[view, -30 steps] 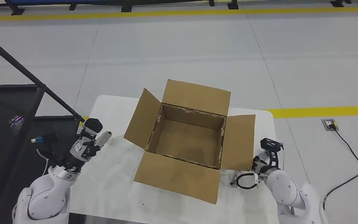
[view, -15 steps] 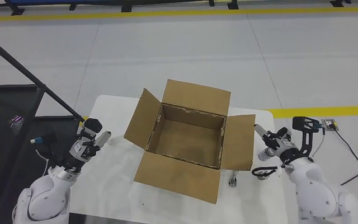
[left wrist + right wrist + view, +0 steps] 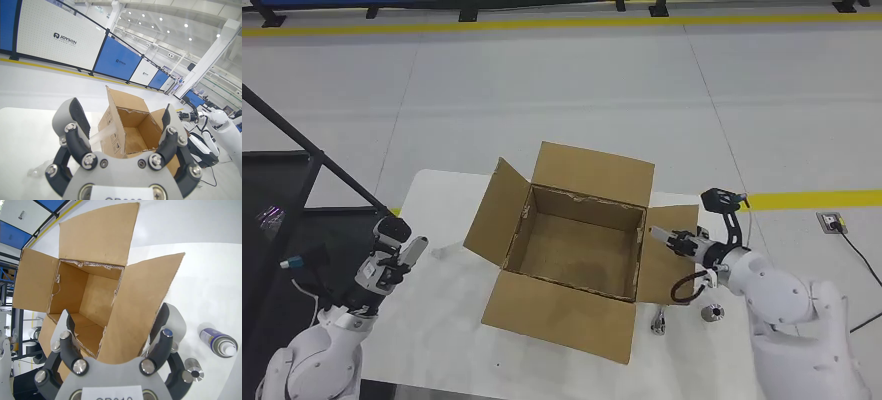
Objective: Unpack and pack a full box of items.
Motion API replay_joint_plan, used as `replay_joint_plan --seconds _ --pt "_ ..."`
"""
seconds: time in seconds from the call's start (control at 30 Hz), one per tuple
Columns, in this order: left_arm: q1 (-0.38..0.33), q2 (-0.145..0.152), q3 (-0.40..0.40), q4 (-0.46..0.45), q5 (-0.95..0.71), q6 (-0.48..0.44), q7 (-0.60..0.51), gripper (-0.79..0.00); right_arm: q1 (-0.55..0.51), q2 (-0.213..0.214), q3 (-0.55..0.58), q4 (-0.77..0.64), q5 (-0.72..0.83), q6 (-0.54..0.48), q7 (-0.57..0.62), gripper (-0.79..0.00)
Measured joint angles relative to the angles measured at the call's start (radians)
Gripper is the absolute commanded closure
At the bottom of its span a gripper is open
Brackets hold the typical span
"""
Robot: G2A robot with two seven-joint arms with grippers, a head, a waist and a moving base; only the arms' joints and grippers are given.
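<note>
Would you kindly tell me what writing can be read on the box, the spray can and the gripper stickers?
Box: small printed symbols on its side, no readable words.
Spray can: label print too blurred to read.
Left gripper sticker: cut off at the edge, unreadable.
Right gripper sticker: cut off likewise.

The right gripper (image 3: 116, 313), fingers spread wide, straddles one raised flap (image 3: 140, 298) of the cardboard box (image 3: 90, 291), whose open hollow lies ahead of it. Beside the finger outside that flap, a spray can (image 3: 217, 340) and a small metal cylinder (image 3: 193, 368) sit on the white table (image 3: 208, 275)
</note>
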Motion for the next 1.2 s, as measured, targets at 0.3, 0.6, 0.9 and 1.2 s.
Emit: replay_joint_plan --seconds 0.3,0.6,0.9,1.2 --pt "0.019 0.008 0.006 -0.021 0.013 0.009 0.018 -0.785 0.084 0.002 -0.094 0.088 -0.002 -0.016 -0.019 -0.785" --pt "0.054 0.014 0.005 -0.041 0.021 0.004 0.041 -0.785 0.198 -0.007 -0.198 0.191 -0.013 -0.015 -0.087 -0.785" --pt "0.090 0.021 -0.020 -0.055 0.016 0.000 0.071 -0.785 0.187 0.003 -0.187 0.125 -0.095 0.038 -0.162 -0.785" --pt "0.074 0.028 0.001 -0.062 0.008 -0.001 0.067 -0.785 -0.141 0.031 -0.029 -0.292 -0.168 0.069 -0.205 -0.785"
